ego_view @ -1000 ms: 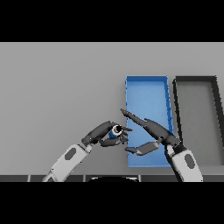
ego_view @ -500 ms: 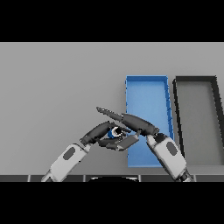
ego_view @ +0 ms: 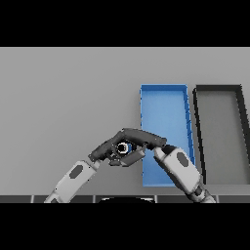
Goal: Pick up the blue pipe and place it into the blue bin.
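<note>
The blue pipe (ego_view: pixel 122 147) is seen end-on, a small white ring with a dark hole, just left of the blue bin (ego_view: pixel 166 110). My left hand (ego_view: pixel 103 152) reaches in from the lower left, its fingers curled against the pipe's left side. My right hand (ego_view: pixel 142 138) comes in from the lower right across the bin's near right corner. Its fingers lie over the top of the pipe and its thumb sits under it, so the pipe is pinched between them. Most of the pipe's body is hidden by the two hands.
A black bin (ego_view: pixel 219 132) stands right beside the blue bin, on its right. Grey table stretches to the left and to the back. My right forearm (ego_view: pixel 181 168) covers the blue bin's near right corner.
My right hand has swung left from over the blue bin to the pipe, and its fingers and thumb have come together round it. My left hand has stayed at the pipe.
</note>
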